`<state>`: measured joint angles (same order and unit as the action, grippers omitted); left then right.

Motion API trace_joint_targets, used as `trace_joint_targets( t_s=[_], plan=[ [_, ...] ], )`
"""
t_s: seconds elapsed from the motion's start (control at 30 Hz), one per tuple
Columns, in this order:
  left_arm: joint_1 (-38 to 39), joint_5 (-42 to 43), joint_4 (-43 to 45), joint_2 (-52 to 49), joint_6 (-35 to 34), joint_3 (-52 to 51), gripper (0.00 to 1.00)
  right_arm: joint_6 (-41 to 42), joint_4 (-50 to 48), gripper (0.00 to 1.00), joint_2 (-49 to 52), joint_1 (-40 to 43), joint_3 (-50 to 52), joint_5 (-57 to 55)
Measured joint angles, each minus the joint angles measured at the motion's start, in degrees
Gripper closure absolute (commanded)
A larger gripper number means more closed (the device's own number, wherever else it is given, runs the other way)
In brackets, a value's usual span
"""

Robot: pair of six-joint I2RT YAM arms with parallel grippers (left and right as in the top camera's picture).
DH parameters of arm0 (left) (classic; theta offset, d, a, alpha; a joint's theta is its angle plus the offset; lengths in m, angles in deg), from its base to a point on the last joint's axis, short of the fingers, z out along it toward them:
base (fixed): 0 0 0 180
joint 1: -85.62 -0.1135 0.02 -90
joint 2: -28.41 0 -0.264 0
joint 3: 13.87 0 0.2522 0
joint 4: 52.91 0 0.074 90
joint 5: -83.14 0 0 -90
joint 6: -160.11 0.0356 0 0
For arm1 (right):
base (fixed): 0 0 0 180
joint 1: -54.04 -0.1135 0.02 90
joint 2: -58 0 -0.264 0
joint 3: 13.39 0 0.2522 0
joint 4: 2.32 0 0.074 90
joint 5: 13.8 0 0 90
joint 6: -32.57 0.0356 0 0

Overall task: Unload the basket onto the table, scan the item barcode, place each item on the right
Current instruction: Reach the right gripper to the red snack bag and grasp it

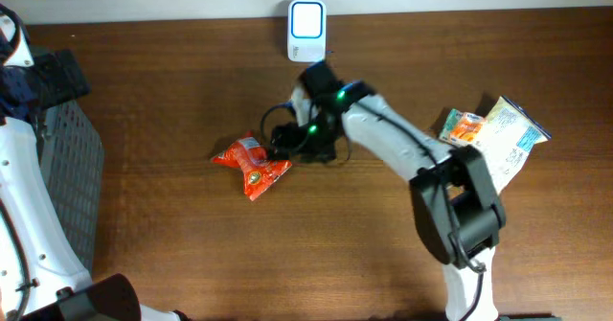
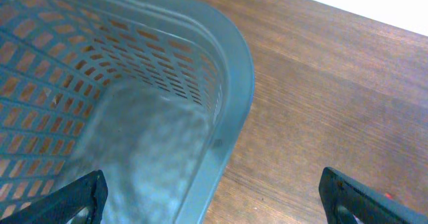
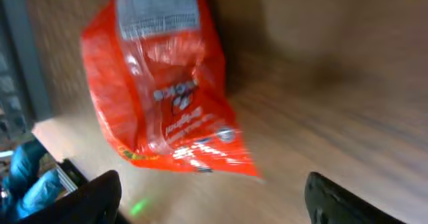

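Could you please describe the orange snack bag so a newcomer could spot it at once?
On the brown wooden table, find the small white scanner box at the back edge. In front of it, slightly left, lies a crinkly orange-red plastic snack bag. Unlike the pale packets at the right, it lies apart mid-table, pinched like a bow.

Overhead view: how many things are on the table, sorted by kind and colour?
red snack bag: 1
orange packet: 1
white-and-blue packet: 1
white scanner: 1
grey basket: 1
Total: 5
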<state>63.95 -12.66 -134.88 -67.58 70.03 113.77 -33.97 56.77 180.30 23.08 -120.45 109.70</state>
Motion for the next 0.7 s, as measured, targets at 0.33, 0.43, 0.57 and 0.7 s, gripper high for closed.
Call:
trace_joint_targets(
  t_s=[0.33, 0.43, 0.57, 0.7],
  plan=[
    [0.0, 0.0, 0.0, 0.0, 0.0, 0.0, 0.01, 23.3, -14.6, 0.08, 0.0, -5.4, 6.5, -7.8],
    [0.0, 0.0, 0.0, 0.0, 0.0, 0.0, 0.01, 25.6, -17.1, 0.44, 0.0, -5.5, 6.8, -8.9],
    [0.0, 0.0, 0.0, 0.0, 0.0, 0.0, 0.01, 26.1, -17.6, 0.95, 0.0, -5.6, 6.9, -9.3],
    [0.0, 0.0, 0.0, 0.0, 0.0, 0.0, 0.01, 17.3, -16.9, 0.96, 0.0, -4.5, 6.9, -7.2]
  ],
)
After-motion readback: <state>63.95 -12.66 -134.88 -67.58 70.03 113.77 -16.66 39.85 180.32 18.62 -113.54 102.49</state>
